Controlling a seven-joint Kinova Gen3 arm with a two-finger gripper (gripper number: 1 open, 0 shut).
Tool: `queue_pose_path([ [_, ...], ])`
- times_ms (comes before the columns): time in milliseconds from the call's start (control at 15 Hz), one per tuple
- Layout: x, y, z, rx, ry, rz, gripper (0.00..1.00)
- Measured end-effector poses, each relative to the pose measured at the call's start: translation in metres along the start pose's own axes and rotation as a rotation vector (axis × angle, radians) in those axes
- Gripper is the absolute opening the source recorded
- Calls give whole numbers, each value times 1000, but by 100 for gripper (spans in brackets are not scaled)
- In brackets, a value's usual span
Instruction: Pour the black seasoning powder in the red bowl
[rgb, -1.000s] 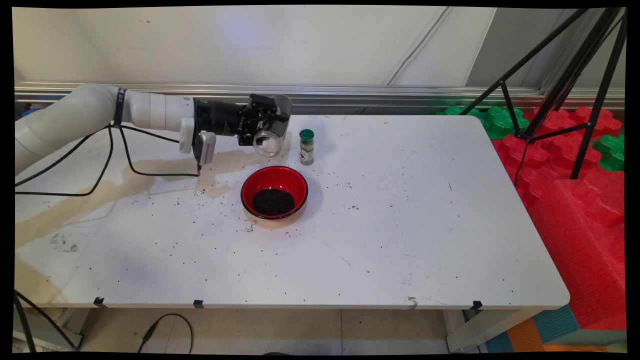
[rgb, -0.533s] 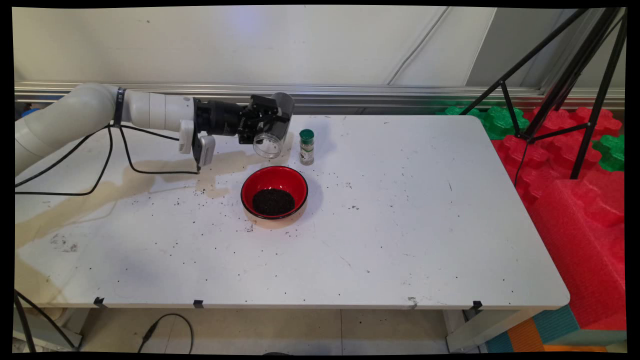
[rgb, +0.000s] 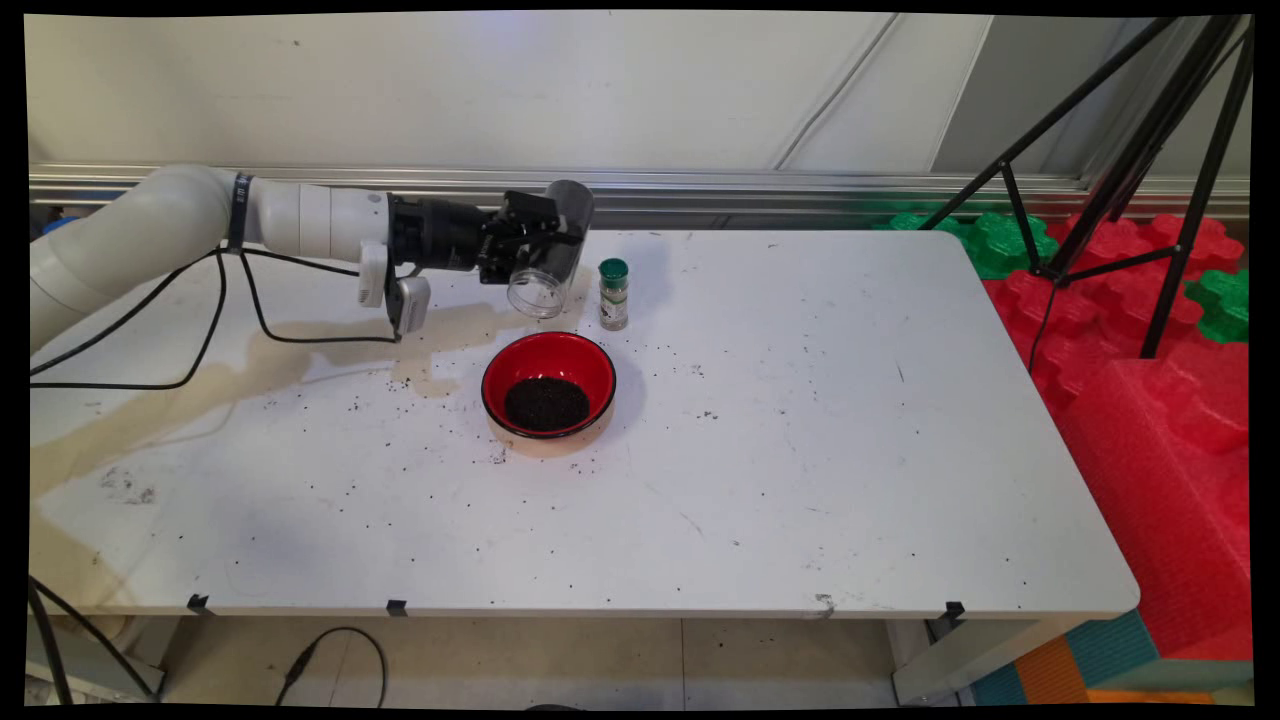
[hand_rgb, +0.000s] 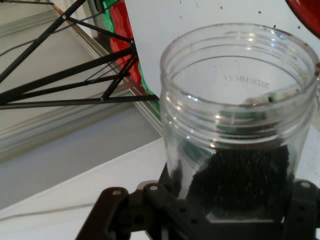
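My gripper (rgb: 540, 245) is shut on a clear plastic jar (rgb: 548, 258), held above the table's far side and tilted with its open mouth pointing down toward the near left. In the hand view the jar (hand_rgb: 235, 130) fills the right half of the frame, looks empty, and one black finger pad (hand_rgb: 235, 182) shows through its wall. A red bowl (rgb: 548, 383) with dark grains in it sits on the table just in front of and below the jar. A small spice bottle with a green cap (rgb: 613, 293) stands upright to the right of the jar.
Dark grains lie scattered over the white table (rgb: 800, 450) around the bowl. A black tripod (rgb: 1120, 180) stands at the far right over red and green foam blocks (rgb: 1150, 330). Black cables (rgb: 220, 330) hang from the arm on the left.
The jar has risen slightly and its tilt has increased, the closed end swinging up and right. The bowl and spice bottle have not moved.
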Motion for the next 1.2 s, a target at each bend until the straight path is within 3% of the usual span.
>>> queue_pose_path([
  [1200,11,-10,-3,34,25,145,0],
])
